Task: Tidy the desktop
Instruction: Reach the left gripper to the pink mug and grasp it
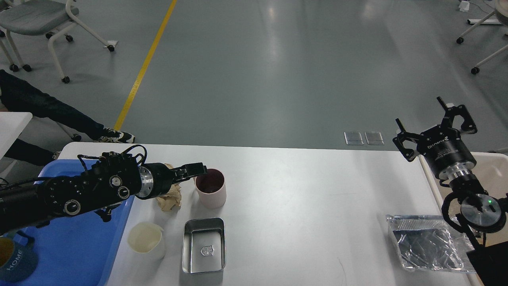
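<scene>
The white desktop [301, 198] carries a pink mug [212, 190], a crumpled beige wad [170, 200], a cream cup [146, 239], a shiny metal tin [204, 246] and a foil tray [430, 248]. My left gripper [195, 171] reaches in from the left over the wad. Its tips are at the pink mug's left rim, where they hide the handle. It is seen side-on, so I cannot tell how its jaws stand. My right gripper [432, 121] is open and empty, held up beyond the desktop's right far corner.
A blue tray [79, 242] lies at the left edge with a blue mug marked HOME [16, 260] in its near corner. A beige bin [494, 174] stands off the right edge behind my right arm. A person's legs and chairs are beyond the far left.
</scene>
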Motion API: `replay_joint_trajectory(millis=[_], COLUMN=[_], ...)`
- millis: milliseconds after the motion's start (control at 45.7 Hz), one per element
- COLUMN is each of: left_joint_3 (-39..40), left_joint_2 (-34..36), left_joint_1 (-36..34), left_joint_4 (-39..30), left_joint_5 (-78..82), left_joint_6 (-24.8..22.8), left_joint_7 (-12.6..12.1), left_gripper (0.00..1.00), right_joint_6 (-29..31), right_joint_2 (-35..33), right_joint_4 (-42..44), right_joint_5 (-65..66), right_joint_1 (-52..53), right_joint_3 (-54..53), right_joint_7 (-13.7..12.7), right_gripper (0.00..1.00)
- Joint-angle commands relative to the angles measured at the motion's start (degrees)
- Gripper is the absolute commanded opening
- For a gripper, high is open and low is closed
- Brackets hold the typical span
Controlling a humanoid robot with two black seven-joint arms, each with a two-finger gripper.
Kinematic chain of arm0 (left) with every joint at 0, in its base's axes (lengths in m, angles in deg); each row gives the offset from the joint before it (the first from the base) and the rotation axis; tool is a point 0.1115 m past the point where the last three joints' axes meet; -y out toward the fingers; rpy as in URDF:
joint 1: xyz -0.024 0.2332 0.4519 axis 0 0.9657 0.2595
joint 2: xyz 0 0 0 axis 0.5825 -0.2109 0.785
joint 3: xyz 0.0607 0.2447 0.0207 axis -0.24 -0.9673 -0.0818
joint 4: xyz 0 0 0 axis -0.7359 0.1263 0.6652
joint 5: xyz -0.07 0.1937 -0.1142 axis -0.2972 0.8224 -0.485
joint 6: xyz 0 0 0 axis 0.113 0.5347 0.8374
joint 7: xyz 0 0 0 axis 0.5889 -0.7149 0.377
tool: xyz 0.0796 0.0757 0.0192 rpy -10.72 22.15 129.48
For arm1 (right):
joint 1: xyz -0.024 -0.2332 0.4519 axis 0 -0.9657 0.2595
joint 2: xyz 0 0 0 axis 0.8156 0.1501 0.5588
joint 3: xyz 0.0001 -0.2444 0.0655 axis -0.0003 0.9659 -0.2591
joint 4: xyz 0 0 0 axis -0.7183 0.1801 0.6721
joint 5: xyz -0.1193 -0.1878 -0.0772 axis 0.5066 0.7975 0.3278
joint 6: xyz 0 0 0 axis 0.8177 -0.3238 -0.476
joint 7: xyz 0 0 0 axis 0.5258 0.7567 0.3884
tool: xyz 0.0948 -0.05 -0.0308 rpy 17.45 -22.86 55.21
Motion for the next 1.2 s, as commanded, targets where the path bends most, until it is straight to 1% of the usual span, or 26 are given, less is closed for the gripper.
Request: replay_joint_trajectory(millis=[0, 87, 284, 415, 459, 547, 743, 787, 809, 831, 875, 897, 940, 1028, 1115, 1181], left_joint_3=[-1.19, -3.3, -3.74, -3.83, -3.83, -5.14, -7.87, -8.22, -8.31, -8.4, -8.66, -8.75, -9.19, -9.45, -9.54, -10.06], left_joint_2=[-1.52, -1.61, -2.49, -4.15, -4.51, -5.12, -6.97, -6.97, -6.97, -7.06, -7.06, -7.06, -7.06, -7.06, -7.06, -6.97], left_joint_1=[0.03, -0.32, -0.85, -0.76, -0.67, -0.67, -0.85, -0.94, -0.94, -0.94, -0.94, -1.02, -1.03, -1.2, -1.38, -1.46], left_joint_4=[1.64, 1.81, 2.78, 4.19, 4.45, 5.06, 6.82, 7.17, 7.35, 7.44, 7.44, 7.44, 7.44, 7.44, 7.44, 7.44], left_joint_5=[-0.08, -0.08, -0.08, -0.08, -0.08, -0.16, -2.27, -2.36, -2.45, -2.62, -3.15, -3.33, -3.68, -3.94, -3.94, -4.03], left_joint_6=[-0.16, -0.08, -0.08, -0.16, -0.16, -0.25, -0.25, -0.25, -0.25, -0.34, -0.43, -0.43, -0.52, -0.52, -0.52, -0.52], left_joint_7=[-0.09, -0.09, -0.01, -0.01, 0.0, -0.01, -0.09, -0.09, -0.09, -0.09, -0.01, -0.01, 0.08, 0.26, 0.61, 0.87], left_gripper=[0.96, 0.96, 0.93, 0.86, 0.8, 0.73, 0.7, 0.68, 0.66, 0.61, 0.44, 0.4, 0.36, 0.26, 0.13, 0.06], right_joint_6=[0.07, 0.16, 0.25, 0.33, 0.33, 0.33, 0.33, 0.42, 0.42, 0.42, 0.42, 0.42, 0.42, 0.42, 0.42, 0.42], right_joint_2=[-0.2, -0.2, -0.2, -0.2, -0.2, -0.2, -0.2, -0.2, -0.2, -0.29, -0.2, -0.29, -0.21, -0.29, -0.2, -0.2], right_joint_4=[0.02, 0.02, 0.02, 0.1, 0.1, 0.1, 0.19, 0.19, 0.19, 0.19, 0.19, 0.19, 0.28, 0.28, 0.28, 0.28], right_joint_5=[-0.01, -0.01, -0.01, -0.01, -0.01, -0.01, -0.01, -0.01, -0.01, -0.01, -0.01, -0.01, -0.01, -0.01, -0.01, -0.01], right_joint_1=[-0.11, -0.11, -0.38, -0.38, -0.46, -0.46, -0.46, -0.46, -0.46, -0.46, -0.46, -0.46, -0.46, -0.46, -0.46, -0.46], right_joint_3=[-0.08, -0.08, -0.17, -0.17, -0.17, -0.26, -0.26, -0.26, -0.26, -0.26, -0.26, -0.26, -0.26, -0.26, -0.26, -0.26], right_joint_7=[0.0, 0.0, 0.0, 0.0, 0.0, 0.0, 0.0, 0.0, 0.0, 0.0, 0.0, 0.0, 0.0, 0.0, 0.0, 0.0], right_gripper=[1.0, 1.0, 1.0, 1.0, 1.0, 1.0, 1.0, 1.0, 1.0, 1.0, 1.0, 1.0, 1.0, 1.0, 1.0, 1.0])
